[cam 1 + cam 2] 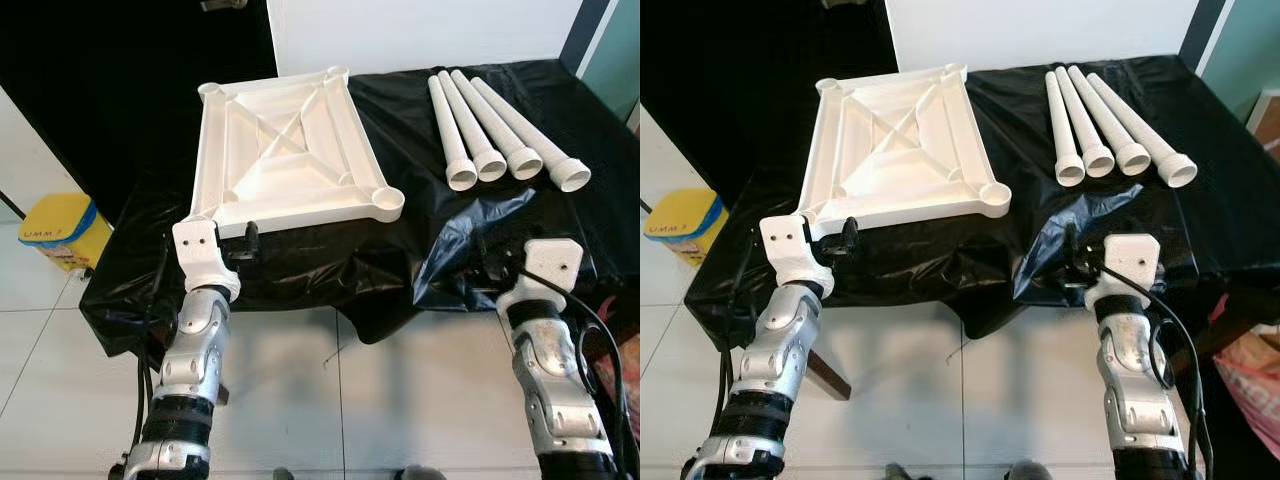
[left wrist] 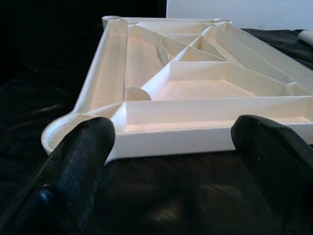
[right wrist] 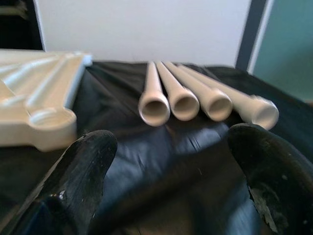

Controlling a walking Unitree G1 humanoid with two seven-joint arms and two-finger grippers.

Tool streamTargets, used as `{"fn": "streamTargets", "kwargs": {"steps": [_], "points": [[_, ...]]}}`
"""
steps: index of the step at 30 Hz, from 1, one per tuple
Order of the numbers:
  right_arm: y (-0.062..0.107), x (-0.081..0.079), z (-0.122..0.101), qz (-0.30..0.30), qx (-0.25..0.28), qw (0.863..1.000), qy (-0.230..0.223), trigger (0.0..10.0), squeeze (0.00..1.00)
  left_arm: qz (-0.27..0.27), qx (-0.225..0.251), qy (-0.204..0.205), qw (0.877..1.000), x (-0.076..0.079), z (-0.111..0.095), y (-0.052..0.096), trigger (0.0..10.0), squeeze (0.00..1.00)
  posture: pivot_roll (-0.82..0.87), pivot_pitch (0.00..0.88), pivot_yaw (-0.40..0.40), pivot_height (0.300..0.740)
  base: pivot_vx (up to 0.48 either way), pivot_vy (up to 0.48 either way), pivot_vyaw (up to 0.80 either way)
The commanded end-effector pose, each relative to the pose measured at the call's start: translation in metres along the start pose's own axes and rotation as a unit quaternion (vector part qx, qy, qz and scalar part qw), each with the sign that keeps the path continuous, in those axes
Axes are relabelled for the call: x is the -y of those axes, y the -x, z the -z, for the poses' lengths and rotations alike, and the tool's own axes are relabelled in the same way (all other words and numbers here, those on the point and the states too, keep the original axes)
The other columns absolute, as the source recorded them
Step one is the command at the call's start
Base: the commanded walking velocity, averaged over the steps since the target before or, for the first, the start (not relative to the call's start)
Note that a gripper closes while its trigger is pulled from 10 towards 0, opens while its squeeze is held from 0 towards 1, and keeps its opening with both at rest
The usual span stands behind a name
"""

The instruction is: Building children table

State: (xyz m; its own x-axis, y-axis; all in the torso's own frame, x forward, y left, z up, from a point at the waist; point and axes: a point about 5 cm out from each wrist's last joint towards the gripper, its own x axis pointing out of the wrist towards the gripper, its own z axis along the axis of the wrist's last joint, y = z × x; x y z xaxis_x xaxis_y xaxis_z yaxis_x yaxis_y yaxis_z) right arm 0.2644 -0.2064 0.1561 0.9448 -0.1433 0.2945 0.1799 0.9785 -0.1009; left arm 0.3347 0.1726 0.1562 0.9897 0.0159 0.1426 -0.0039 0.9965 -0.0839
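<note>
Head view, tabletop: your white tabletop (image 1: 290, 150) lies upside down on the left of the counter (image 1: 400, 260), ribs and four corner sockets facing up.
Head view, legs: four white table legs (image 1: 495, 135) lie side by side on the right, close to one another, well apart from the tabletop, open ends towards you.
Head view, left end effector (image 1: 248, 240): it sits just short of the tabletop's near edge.
Head view, right end effector (image 1: 1070, 262): it is low at the counter's front, amid raised folds of the black plastic cover (image 1: 470, 235).
Left wrist view: fingers (image 2: 80, 161) are spread and released, holding nothing; the tabletop's near rim and corner socket (image 2: 68, 129) lie just ahead.
Right wrist view: fingers (image 3: 85, 166) are spread, empty; the leg ends lie ahead across the crumpled sheet.
Risk, legs: they are round, so nudging one would likely roll the others.
Risk, cover: the loose, slick sheet could snag your right fingers or let the tabletop slide when pushed.
Surroundings: a yellow bin (image 1: 62, 232) stands on the floor to the left, clear of your reach.
</note>
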Motion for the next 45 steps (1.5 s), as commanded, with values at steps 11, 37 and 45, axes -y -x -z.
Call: {"fn": "streamTargets", "kwargs": {"steps": [11,37,45], "points": [[-0.008,-0.008,-0.002,-0.014,-0.001,1.0,-0.014,10.0,0.0,-0.042,0.0,-0.012,0.999,-0.032,-0.006,0.001,10.0,0.0,-0.26,0.173,0.074,0.74,0.0,0.0,0.0],[-0.023,-0.023,0.004,-0.033,-0.005,0.999,-0.032,10.0,0.0,0.049,-0.01,-0.007,0.999,0.008,0.007,0.015,10.0,0.0,-0.24,0.0,0.068,0.74,0.0,0.0,0.0],[-0.028,-0.03,0.005,-0.045,-0.009,0.999,-0.024,10.0,0.0,0.086,-0.013,-0.007,0.996,0.013,0.002,0.012,10.0,0.0,-0.23,0.0,0.067,0.74,0.0,0.0,0.0]]}}
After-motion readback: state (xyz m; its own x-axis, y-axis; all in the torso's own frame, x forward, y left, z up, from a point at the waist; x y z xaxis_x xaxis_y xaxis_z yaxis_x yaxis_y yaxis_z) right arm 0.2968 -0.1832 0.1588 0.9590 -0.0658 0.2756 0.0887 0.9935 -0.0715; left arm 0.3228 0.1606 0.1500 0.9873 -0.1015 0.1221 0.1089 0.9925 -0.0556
